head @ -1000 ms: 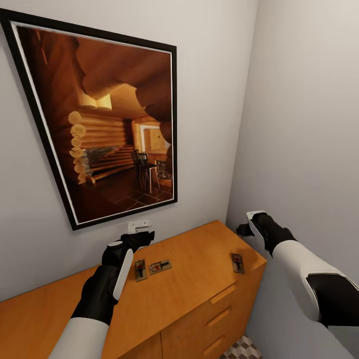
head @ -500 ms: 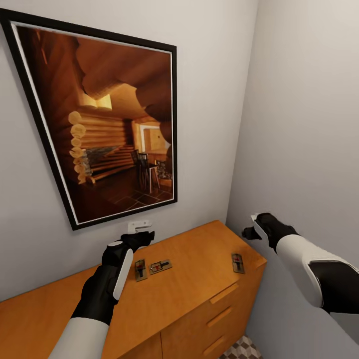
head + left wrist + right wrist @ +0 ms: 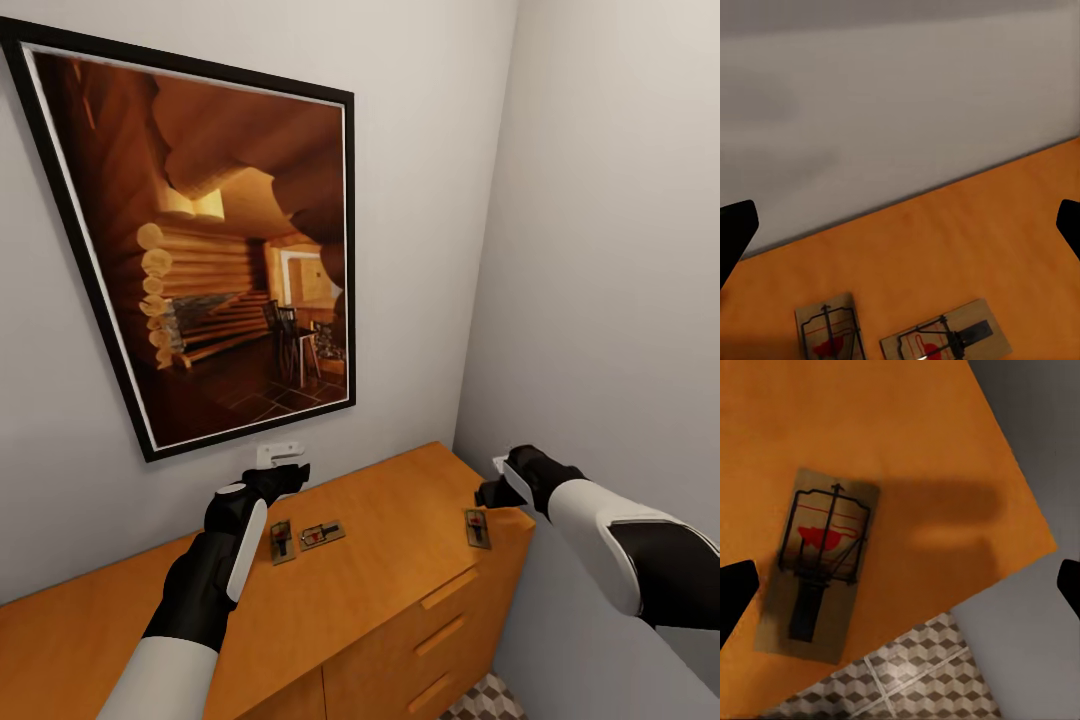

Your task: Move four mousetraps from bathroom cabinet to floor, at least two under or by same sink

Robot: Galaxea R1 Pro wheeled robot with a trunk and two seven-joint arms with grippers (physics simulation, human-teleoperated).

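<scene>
- my right gripper (image 3: 497,482), fingers apart, hangs over a mousetrap (image 3: 476,527) at the cabinet (image 3: 400,590) top's right edge.
- my left gripper (image 3: 285,462), fingers apart, hovers near two mousetraps (image 3: 305,537) by the back edge.

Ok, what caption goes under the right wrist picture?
Open right gripper above a mousetrap near the cabinet top's edge.

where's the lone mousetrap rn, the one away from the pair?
In the head view the lone mousetrap lies flat near the cabinet top's right front corner, just below the right pincer; the pair lies further left.
</scene>
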